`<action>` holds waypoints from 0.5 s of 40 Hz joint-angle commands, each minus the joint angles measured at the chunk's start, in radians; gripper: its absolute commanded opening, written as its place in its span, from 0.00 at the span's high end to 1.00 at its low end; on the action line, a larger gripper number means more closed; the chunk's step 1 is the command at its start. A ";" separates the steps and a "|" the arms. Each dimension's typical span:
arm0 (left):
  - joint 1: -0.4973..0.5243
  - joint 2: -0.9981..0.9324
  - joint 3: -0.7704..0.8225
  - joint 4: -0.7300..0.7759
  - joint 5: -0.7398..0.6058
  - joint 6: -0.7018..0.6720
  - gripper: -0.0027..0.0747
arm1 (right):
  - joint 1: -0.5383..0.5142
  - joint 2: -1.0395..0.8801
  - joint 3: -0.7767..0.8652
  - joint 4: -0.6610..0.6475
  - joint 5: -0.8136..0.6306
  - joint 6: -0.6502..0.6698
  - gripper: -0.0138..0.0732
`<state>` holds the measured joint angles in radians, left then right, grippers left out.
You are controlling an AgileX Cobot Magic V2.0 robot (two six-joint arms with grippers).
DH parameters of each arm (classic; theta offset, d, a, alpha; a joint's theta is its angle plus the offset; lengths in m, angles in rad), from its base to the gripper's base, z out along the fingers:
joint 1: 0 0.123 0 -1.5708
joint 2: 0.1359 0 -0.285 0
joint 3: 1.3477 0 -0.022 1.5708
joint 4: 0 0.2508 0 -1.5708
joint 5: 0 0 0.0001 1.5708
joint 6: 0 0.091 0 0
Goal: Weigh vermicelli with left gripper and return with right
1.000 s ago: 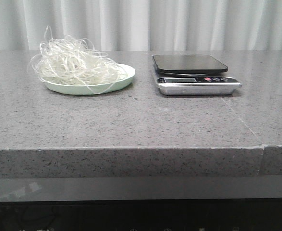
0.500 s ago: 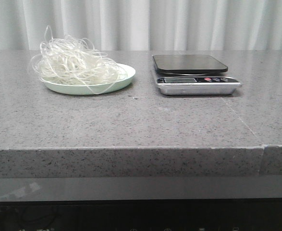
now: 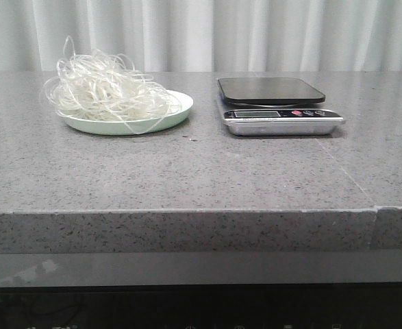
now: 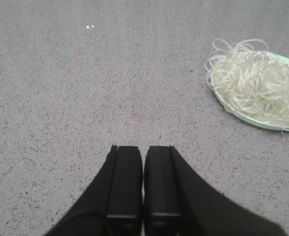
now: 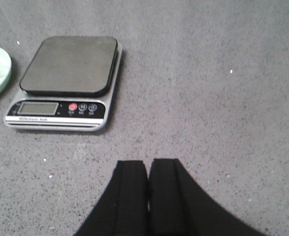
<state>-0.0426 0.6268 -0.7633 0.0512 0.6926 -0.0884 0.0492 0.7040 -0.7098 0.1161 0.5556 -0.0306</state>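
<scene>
The vermicelli (image 3: 105, 90), a fluffy tangle of whitish glassy strands, lies heaped on a pale green plate (image 3: 177, 113) at the left of the grey counter. It also shows in the left wrist view (image 4: 255, 81). A silver kitchen scale (image 3: 276, 106) with a dark weighing top stands to its right, bare on top; it shows in the right wrist view (image 5: 65, 81). My left gripper (image 4: 143, 150) is shut and empty over bare counter, well short of the plate. My right gripper (image 5: 148, 164) is shut and empty, over the counter beside the scale. Neither gripper shows in the front view.
The counter's front edge (image 3: 187, 212) runs across the front view, with a seam at the right (image 3: 375, 205). A pale curtain (image 3: 201, 34) hangs behind the counter. The plate's rim (image 5: 1, 73) shows at the edge of the right wrist view.
</scene>
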 commanded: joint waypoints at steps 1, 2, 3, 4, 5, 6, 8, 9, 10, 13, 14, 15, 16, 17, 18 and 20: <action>-0.001 0.022 -0.031 -0.001 -0.070 -0.005 0.76 | -0.005 0.034 -0.032 -0.003 -0.048 0.000 0.65; -0.001 0.027 -0.031 -0.001 -0.072 -0.005 0.76 | -0.005 0.042 -0.032 -0.003 -0.043 0.000 0.65; -0.001 0.029 -0.031 -0.001 -0.072 -0.005 0.77 | -0.005 0.047 -0.032 -0.003 -0.039 0.000 0.65; -0.001 0.034 -0.031 -0.001 -0.072 -0.005 0.76 | -0.005 0.053 -0.032 -0.003 -0.035 -0.001 0.65; -0.001 0.037 -0.031 -0.001 -0.072 -0.005 0.76 | -0.005 0.058 -0.032 -0.003 -0.031 -0.001 0.65; -0.001 0.041 -0.031 -0.001 -0.072 -0.005 0.76 | -0.005 0.060 -0.032 -0.003 -0.028 -0.006 0.65; -0.001 0.048 -0.031 -0.001 -0.072 -0.005 0.76 | -0.005 0.068 -0.032 -0.003 -0.025 -0.019 0.65; -0.001 0.050 -0.031 -0.001 -0.070 -0.005 0.76 | -0.005 0.073 -0.032 -0.003 -0.024 -0.024 0.65; -0.001 0.052 -0.031 -0.001 -0.068 -0.005 0.76 | -0.005 0.074 -0.032 -0.003 -0.023 -0.030 0.64; -0.001 0.056 -0.031 -0.001 -0.072 -0.005 0.76 | -0.005 0.074 -0.032 -0.003 -0.022 -0.034 0.56; -0.001 0.056 -0.031 -0.001 -0.076 -0.005 0.75 | -0.005 0.074 -0.032 -0.003 -0.022 -0.034 0.52; -0.001 0.056 -0.031 -0.001 -0.080 -0.005 0.74 | -0.005 0.074 -0.032 -0.003 -0.022 -0.034 0.47; -0.001 0.056 -0.031 -0.001 -0.084 -0.005 0.72 | -0.005 0.074 -0.032 -0.003 -0.023 -0.034 0.43; -0.001 0.056 -0.031 -0.001 -0.091 -0.005 0.69 | -0.005 0.074 -0.032 -0.003 -0.023 -0.034 0.39; -0.001 0.056 -0.031 -0.001 -0.096 -0.005 0.63 | -0.005 0.074 -0.032 -0.003 -0.023 -0.034 0.35; -0.001 0.056 -0.031 -0.001 -0.100 -0.005 0.52 | -0.005 0.074 -0.032 -0.003 -0.022 -0.034 0.27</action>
<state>-0.0426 0.6794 -0.7633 0.0512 0.6770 -0.0884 0.0492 0.7781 -0.7098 0.1161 0.5871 -0.0512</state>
